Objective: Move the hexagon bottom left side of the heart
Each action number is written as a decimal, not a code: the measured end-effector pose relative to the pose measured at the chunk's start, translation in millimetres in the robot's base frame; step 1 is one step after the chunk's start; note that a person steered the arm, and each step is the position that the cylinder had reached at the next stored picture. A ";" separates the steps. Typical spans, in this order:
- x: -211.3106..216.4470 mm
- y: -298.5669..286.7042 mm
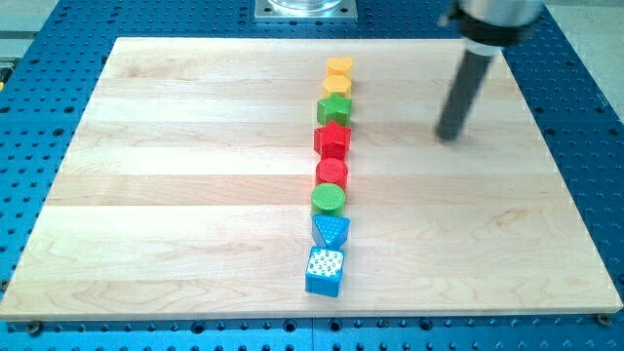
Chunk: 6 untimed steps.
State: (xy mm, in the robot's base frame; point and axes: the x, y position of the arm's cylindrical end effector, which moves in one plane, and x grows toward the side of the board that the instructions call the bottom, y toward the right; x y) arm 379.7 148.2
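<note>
Several blocks stand in one column down the middle of the wooden board (195, 175). At the view's top is a yellow heart (339, 65), and a yellow hexagon (337, 86) touches its lower side. Below come a green star (333, 109), a red star (332, 140), a red rounded block (331, 174), a green circle (329, 200), a blue triangle (331, 230) and a blue cube (325, 271). My tip (448, 136) rests on the board well to the view's right of the column, about level with the red star, touching no block.
The board lies on a blue perforated table (39, 58). A metal mount (305, 9) sits at the view's top edge, just above the column. The rod's body (470, 83) leans up toward the view's top right.
</note>
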 end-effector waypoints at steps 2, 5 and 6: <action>-16.9 -26.7; -48.7 -81.0; -48.8 -164.0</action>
